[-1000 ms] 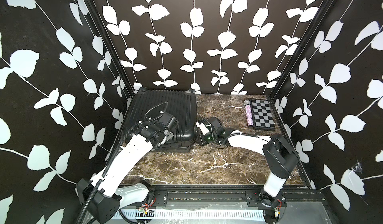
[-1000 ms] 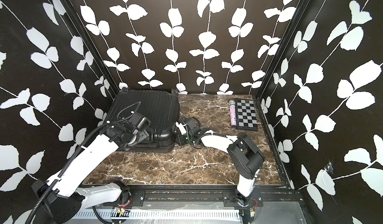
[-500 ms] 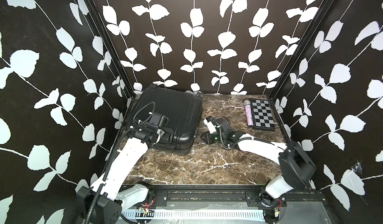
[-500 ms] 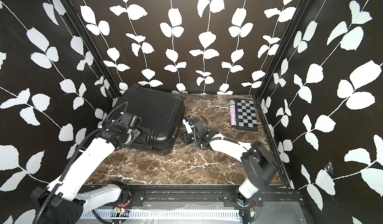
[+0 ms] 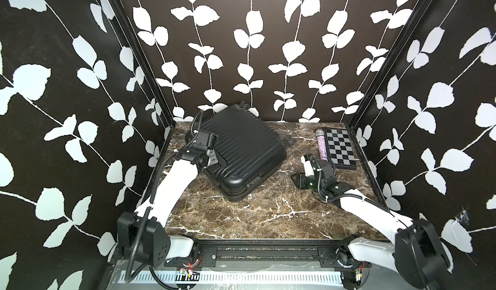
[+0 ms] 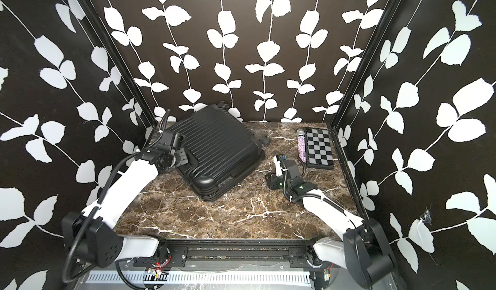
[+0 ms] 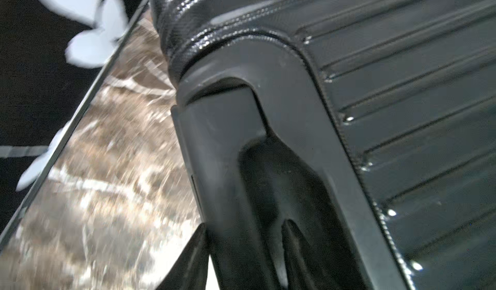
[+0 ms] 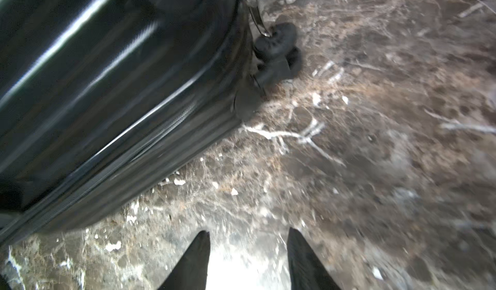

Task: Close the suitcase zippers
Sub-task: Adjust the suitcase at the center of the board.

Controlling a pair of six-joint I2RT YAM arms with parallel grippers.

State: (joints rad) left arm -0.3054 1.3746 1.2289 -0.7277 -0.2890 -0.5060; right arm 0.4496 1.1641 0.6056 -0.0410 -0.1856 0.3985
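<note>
The black ribbed suitcase (image 5: 241, 151) (image 6: 217, 151) lies flat at the back left of the marble table, turned so that one corner points toward the front. My left gripper (image 5: 214, 160) (image 6: 185, 158) (image 7: 245, 224) is at its left edge, shut on the bar of the suitcase handle (image 7: 222, 154), one finger on each side. My right gripper (image 5: 299, 180) (image 6: 271, 181) (image 8: 247, 237) hovers open and empty over bare table to the right of the case. In the right wrist view the zippers' track (image 8: 166, 126) runs along the case's side wall toward a wheel (image 8: 279, 47); a small metal pull can be made out near the wheel.
A flat checkered box (image 5: 339, 147) (image 6: 319, 147) and a glittery pink microphone (image 5: 321, 146) (image 6: 302, 147) lie at the back right, just behind my right wrist. Leaf-patterned walls close in the table on three sides. The suitcase's far corner touches the back wall.
The suitcase has swung round from square to diagonal. My left gripper moved to its left edge and closed on the handle. My right arm drew back to the right, jaws widening.
</note>
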